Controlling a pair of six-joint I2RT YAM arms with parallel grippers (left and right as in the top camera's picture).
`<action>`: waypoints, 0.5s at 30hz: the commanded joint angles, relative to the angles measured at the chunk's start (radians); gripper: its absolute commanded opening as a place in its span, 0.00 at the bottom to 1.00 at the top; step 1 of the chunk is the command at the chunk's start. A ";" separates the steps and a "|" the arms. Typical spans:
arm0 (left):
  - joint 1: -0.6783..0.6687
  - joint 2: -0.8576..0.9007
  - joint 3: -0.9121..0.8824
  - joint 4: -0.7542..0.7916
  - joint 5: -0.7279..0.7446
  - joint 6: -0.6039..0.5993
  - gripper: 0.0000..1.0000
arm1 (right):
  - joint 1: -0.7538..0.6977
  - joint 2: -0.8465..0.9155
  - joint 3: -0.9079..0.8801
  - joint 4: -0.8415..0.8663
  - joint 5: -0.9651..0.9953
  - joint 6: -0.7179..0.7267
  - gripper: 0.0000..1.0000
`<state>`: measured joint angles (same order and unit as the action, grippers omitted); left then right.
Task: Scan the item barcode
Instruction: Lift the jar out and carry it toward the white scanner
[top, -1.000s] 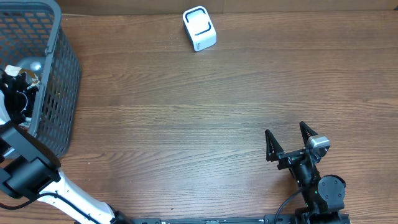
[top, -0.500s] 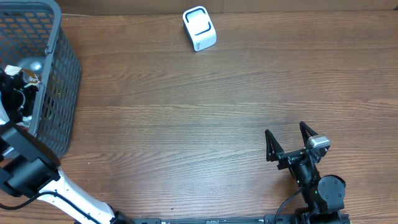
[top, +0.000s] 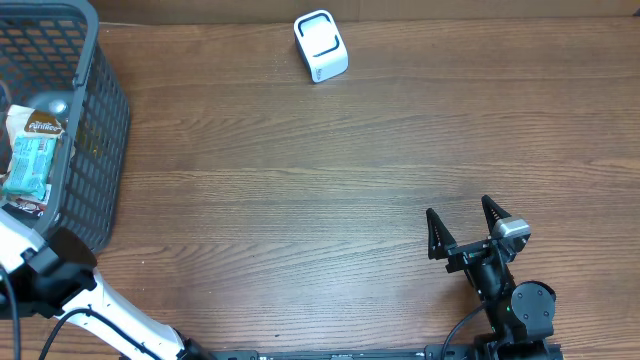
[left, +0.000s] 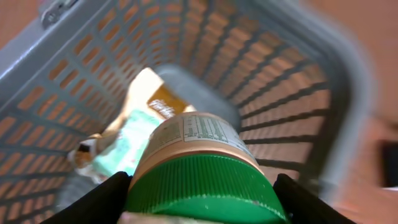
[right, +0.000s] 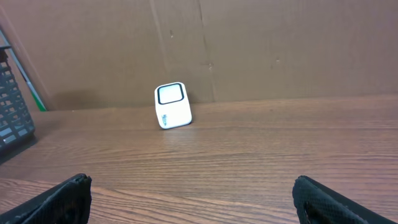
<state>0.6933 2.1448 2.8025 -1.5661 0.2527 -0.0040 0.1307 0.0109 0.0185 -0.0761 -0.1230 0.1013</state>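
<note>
Jar (left: 193, 140) with a green lid hangs above the basket (top: 95, 130), clamped at the lid by the left claw (left: 202, 202). A teal packet (top: 27, 165) lies in the basket. The right claw (top: 466, 222) stands wide open and empty. A second ago the left claw sat low over that packet, hiding it from overhead.
</note>
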 joint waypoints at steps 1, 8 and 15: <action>-0.049 -0.013 0.146 -0.057 0.142 -0.099 0.20 | -0.004 -0.008 -0.011 0.003 0.010 0.003 1.00; -0.251 -0.038 0.214 -0.123 0.204 -0.136 0.14 | -0.004 -0.008 -0.011 0.003 0.009 0.003 1.00; -0.561 -0.046 0.199 -0.123 0.023 -0.147 0.18 | -0.004 -0.008 -0.011 0.003 0.009 0.003 1.00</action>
<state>0.2474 2.1448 2.9929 -1.6928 0.3607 -0.1295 0.1307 0.0109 0.0185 -0.0765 -0.1226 0.1013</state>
